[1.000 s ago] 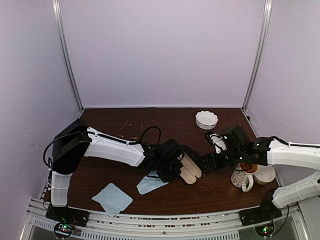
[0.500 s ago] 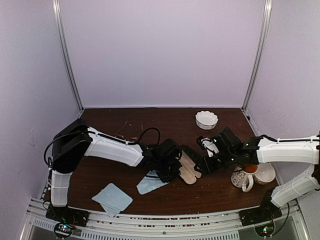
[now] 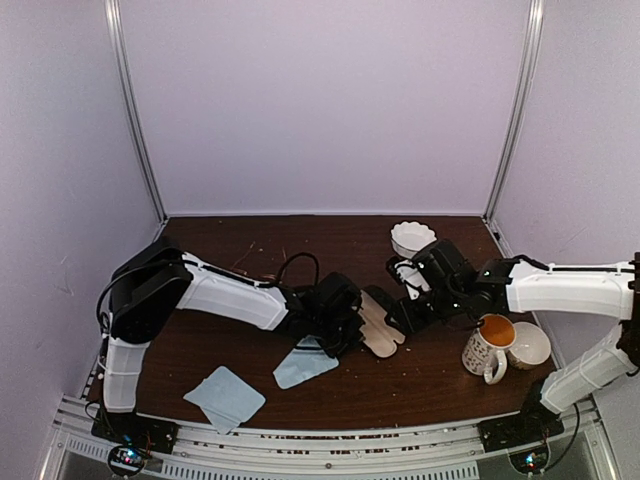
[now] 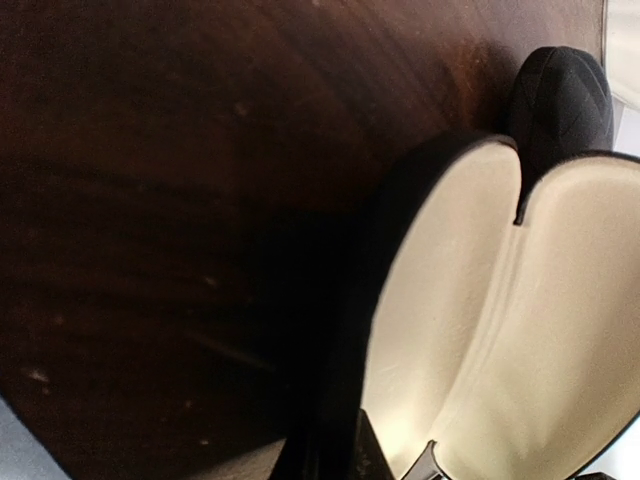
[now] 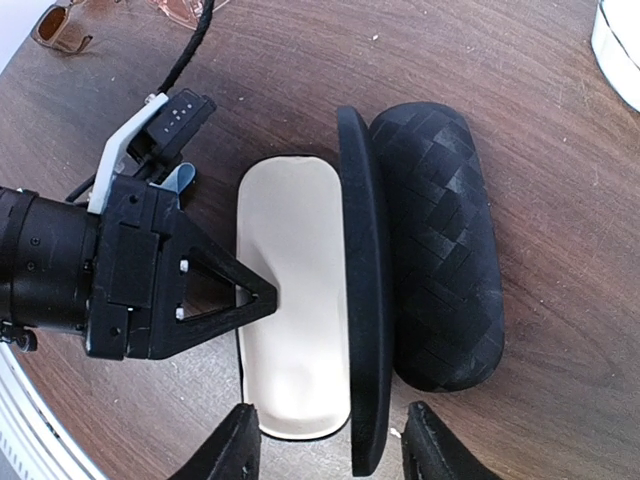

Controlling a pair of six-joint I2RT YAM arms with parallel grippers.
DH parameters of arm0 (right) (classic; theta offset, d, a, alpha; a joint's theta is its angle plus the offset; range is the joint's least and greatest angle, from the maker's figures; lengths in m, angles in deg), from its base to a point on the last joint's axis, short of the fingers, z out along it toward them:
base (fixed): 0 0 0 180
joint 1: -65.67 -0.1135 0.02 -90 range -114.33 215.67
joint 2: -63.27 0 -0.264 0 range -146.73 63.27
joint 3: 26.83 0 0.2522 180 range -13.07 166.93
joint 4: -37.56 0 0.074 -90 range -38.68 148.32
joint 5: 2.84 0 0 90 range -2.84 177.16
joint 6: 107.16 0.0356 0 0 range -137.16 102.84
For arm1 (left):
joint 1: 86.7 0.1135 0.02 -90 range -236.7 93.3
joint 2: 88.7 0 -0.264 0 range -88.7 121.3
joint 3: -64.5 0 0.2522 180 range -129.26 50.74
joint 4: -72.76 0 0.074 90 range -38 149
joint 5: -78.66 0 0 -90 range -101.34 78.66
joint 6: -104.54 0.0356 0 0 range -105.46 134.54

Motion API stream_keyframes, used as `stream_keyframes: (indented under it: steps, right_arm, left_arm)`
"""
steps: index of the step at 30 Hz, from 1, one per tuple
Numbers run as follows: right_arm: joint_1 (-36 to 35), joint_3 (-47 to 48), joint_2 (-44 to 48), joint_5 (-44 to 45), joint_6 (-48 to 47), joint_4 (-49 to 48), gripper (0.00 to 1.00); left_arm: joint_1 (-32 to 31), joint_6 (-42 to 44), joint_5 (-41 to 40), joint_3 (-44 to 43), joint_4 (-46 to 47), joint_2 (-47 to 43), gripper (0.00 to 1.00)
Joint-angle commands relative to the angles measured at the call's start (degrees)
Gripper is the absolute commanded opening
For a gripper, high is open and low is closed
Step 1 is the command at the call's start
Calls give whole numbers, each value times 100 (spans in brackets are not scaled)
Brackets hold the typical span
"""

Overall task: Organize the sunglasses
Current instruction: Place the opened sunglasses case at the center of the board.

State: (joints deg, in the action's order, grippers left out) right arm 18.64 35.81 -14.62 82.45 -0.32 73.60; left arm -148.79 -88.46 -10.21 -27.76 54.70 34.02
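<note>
Dark wood tabletop (image 3: 200, 350), lilac walls all round. Two light-blue cloths (image 3: 225, 397) lie front left. The sunglasses (image 5: 58, 27) sit on bare wood back left, well apart from the case, and only tinted lenses show in the corner of the right wrist view. The left fingers (image 5: 255, 297) have a tip resting on the cream lining of the open black case (image 5: 440, 250); can't tell if they're pinching it. The right fingers (image 5: 332, 425) are half open over the case's end, maybe gripping it. White bowl (image 3: 413, 238) just behind, mug (image 3: 486, 350) and cup (image 3: 532, 345) near the right edge. Bare wood along the back.
</note>
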Motion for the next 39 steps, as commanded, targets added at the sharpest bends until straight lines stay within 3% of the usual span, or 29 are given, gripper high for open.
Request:
stream_keyframes:
  steps: [1,9,19,25,33,39]
  right_arm:
    - [-35,194,-69,186,-156,180,49]
    - [-35,136,-22,183,-137,163,50]
    - [-39,95,74,239,-126,173,51]
    - [-36,71,154,266,-103,171,52]
    - [-36,170,224,322,-106,274,52]
    - [-42,322,364,383,-111,410,53]
  left_arm:
    - [73,1,49,-85,189,200,4]
    - [74,150,210,69,149,27,17]
    - [65,314,208,216,114,-209,24]
    - [65,485,91,286,89,-449,42]
    - [65,768,-92,308,-133,-800,51]
    - [65,1304,-638,344,-847,-1387,62]
